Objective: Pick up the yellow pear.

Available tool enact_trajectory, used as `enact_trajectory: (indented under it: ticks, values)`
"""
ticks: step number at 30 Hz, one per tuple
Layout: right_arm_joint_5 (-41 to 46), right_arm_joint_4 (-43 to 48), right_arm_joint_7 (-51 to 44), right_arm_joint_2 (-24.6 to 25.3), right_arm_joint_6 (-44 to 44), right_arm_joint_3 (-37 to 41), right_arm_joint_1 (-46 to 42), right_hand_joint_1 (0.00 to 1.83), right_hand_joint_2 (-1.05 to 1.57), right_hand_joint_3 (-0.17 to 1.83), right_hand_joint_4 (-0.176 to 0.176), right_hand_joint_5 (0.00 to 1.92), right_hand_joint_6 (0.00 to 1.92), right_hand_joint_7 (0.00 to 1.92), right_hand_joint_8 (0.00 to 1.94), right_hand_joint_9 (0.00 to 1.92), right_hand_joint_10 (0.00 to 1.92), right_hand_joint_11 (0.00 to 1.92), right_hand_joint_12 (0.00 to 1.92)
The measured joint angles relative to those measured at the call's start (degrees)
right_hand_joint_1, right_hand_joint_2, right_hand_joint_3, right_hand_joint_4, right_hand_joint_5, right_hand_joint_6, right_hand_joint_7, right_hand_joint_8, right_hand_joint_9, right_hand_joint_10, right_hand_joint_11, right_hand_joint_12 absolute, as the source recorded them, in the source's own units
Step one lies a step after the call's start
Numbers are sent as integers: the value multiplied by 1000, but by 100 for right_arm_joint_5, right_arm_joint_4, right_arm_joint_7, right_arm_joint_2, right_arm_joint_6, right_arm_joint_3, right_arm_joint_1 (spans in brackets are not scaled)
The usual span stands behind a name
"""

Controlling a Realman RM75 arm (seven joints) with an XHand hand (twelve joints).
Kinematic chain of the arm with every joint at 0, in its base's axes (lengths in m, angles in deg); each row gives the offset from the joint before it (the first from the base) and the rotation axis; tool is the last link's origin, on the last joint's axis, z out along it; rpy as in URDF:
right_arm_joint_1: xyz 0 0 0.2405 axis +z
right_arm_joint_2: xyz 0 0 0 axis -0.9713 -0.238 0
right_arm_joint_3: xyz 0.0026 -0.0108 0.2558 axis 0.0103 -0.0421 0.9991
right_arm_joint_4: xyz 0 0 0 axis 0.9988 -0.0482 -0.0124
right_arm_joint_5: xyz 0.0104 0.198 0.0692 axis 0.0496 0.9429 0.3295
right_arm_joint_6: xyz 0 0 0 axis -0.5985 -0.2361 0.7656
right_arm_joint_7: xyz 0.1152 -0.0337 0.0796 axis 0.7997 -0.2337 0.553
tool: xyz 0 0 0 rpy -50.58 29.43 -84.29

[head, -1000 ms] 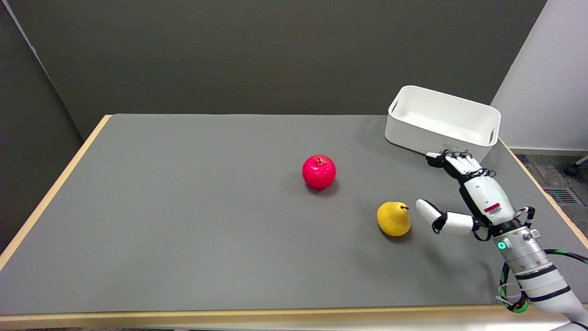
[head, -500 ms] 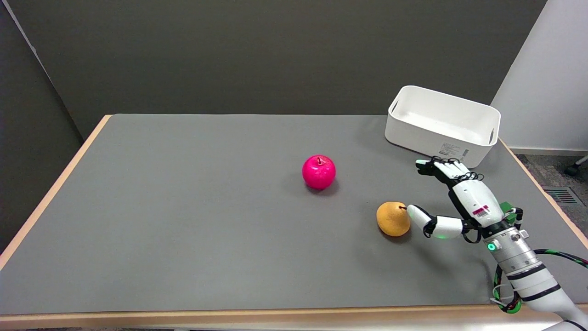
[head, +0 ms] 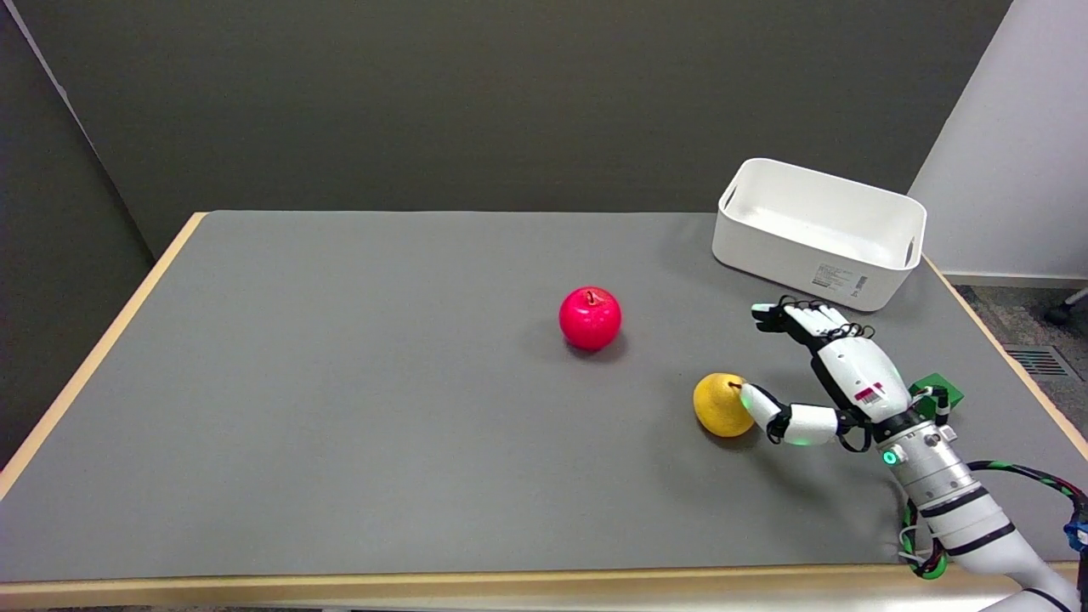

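At the near right corner of the grey-topped table with a pale wooden edge [head: 340, 476], the white right arm [head: 960, 510] is seen to enter, its silver wrist ring marked by a small green light and trailed by black and green cables. The black-and-white right hand [head: 837, 378] is held spread above the table, palm turned toward the picture's left; nothing is grasped, and the fingers are apart. The thumb is stretched out to the left, and its tip is seen against the right side of the small yellow pear [head: 721, 405], close to the dark stem; whether it actually touches cannot be told. The other fingers [head: 786, 316] are extended up and away, clear of the fruit. The pear is seen resting on the table right of centre, lying on its side with the stem toward the hand. A small green block [head: 942, 393] is partly hidden just behind the wrist. Farther off and to the left, a glossy red apple [head: 590, 318] stands upright, well apart from the pear. At the far right corner, an open white rectangular plastic bin [head: 816, 265] is placed, a printed label showing on its near wall.
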Motion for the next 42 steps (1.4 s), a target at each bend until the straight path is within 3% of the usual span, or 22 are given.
enact_trajectory:
  ticks: [13,16,30,42]
  values:
    - [31,-6,-11,84,-11,14,-70,390,572,909,-72,261,538,426,578,301,900,150,1337]
    - [54,48,-19,75,-11,36,-149,440,586,826,-73,275,502,431,538,262,940,140,1363]
    - [141,463,-33,-73,262,150,-594,374,576,810,-75,247,462,386,477,214,883,106,1326]
    - [34,393,133,-47,390,-125,-307,340,576,811,-61,239,446,378,449,216,853,100,1308]
